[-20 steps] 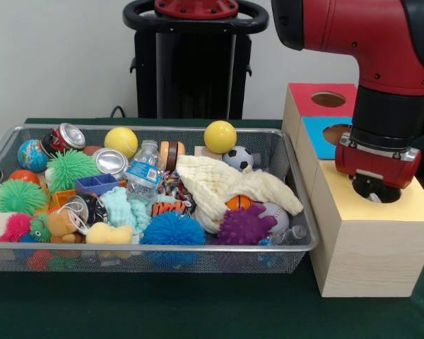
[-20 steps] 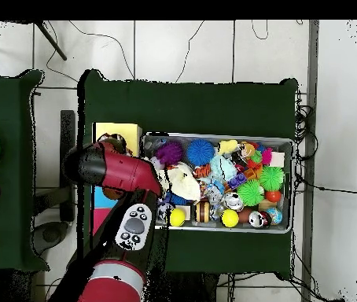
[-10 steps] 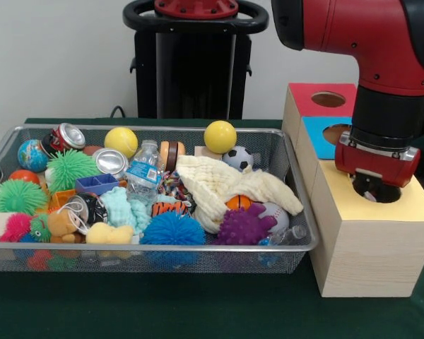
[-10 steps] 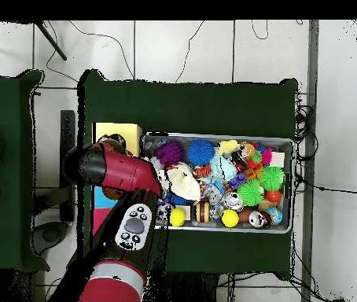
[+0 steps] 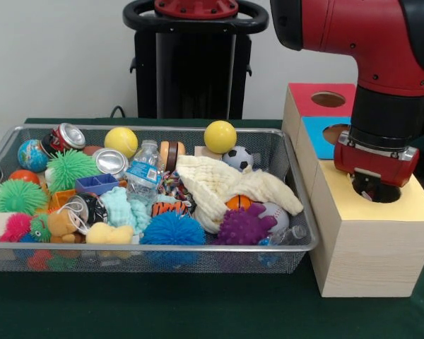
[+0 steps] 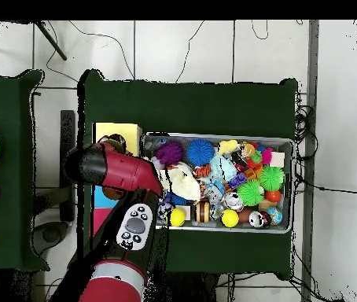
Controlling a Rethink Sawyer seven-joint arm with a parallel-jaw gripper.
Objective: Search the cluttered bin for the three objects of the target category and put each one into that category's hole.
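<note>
Over the hole (image 5: 381,192) in the yellow-topped cube (image 5: 371,244), the pincer (image 5: 373,189) is held low, its tip at the hole's mouth. Whether it is released or clenched cannot be told; its end is hidden in the dark opening. Against the frames from a second and half a second ago, almost nothing is changed: the wrist is held in place, and the bin contents are unmoved.

The arm (image 5: 367,42) is brought in from the top right in the front view, with the forearm dropped straight down onto the cube. In the overhead view the red link (image 6: 123,171) is laid across the cubes, just beside the bin's edge.

The cluttered bin (image 5: 302,244) is set on the green counter (image 5: 198,311), just beside the cubes. No printed fabric pieces can be made out among the toys in either view. The plain cream cloth (image 5: 222,187) is draped over the toys near the bin's cube-side end. The blue-topped cube (image 5: 321,138) and red-topped cube (image 5: 304,99) are lined up behind the yellow one.
</note>
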